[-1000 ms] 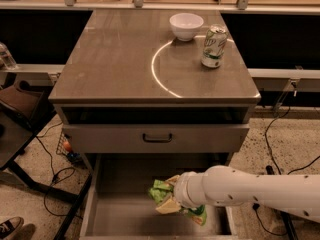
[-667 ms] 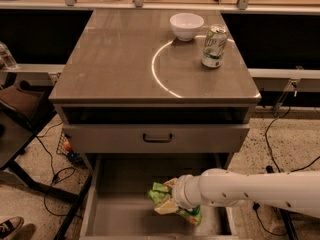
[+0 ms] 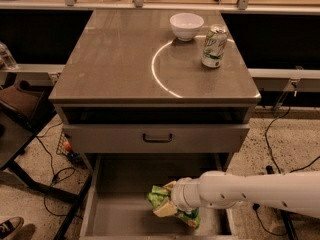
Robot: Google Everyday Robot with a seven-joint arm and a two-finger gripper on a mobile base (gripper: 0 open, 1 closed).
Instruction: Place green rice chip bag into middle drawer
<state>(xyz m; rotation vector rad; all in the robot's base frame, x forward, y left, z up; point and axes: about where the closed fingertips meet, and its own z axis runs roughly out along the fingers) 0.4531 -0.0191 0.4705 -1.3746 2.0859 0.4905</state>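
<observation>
The green rice chip bag (image 3: 161,197) is crinkled light green and sits inside the open middle drawer (image 3: 117,214), right of its centre, over the bare grey floor. My gripper (image 3: 167,203) reaches in from the right on a white arm (image 3: 250,191) and is at the bag, with the bag bunched around its tip. I cannot tell whether the bag rests on the drawer floor or hangs just above it.
The closed drawer front with a dark bar handle (image 3: 157,138) is directly above the open drawer. On the cabinet top stand a white bowl (image 3: 186,25) and a green-and-white soda can (image 3: 214,46). Cables lie on the floor at left and right.
The arm and the bag have shifted slightly lower and to the left inside the drawer.
</observation>
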